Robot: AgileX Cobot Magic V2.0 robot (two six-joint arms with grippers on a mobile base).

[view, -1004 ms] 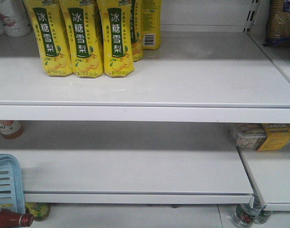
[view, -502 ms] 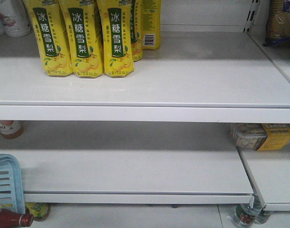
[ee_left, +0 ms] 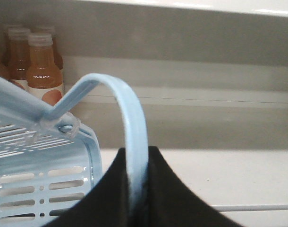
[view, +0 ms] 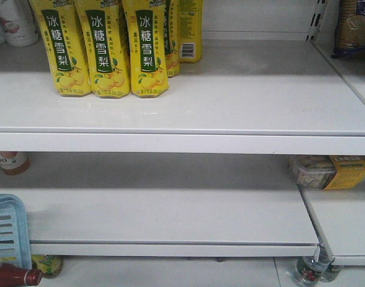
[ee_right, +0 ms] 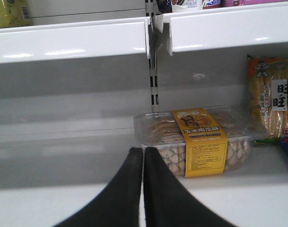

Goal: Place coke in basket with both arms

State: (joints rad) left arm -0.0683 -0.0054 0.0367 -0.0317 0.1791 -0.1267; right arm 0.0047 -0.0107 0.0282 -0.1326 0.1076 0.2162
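Pale blue basket (ee_left: 45,184), yellow bottles (view: 102,48), white shelves (view: 230,101)

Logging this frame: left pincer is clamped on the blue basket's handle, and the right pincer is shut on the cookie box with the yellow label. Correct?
Not quite. The left pincer is indeed clamped on the handle of the blue basket. But the right pincer is shut on nothing: the right wrist view shows its fingers pressed together, with the cookie box sitting behind them on the shelf.

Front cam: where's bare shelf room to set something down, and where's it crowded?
Upper shelf is bare right of the yellow bottles, which crowd its left. Middle shelf is bare between the blue basket and the biscuit box.
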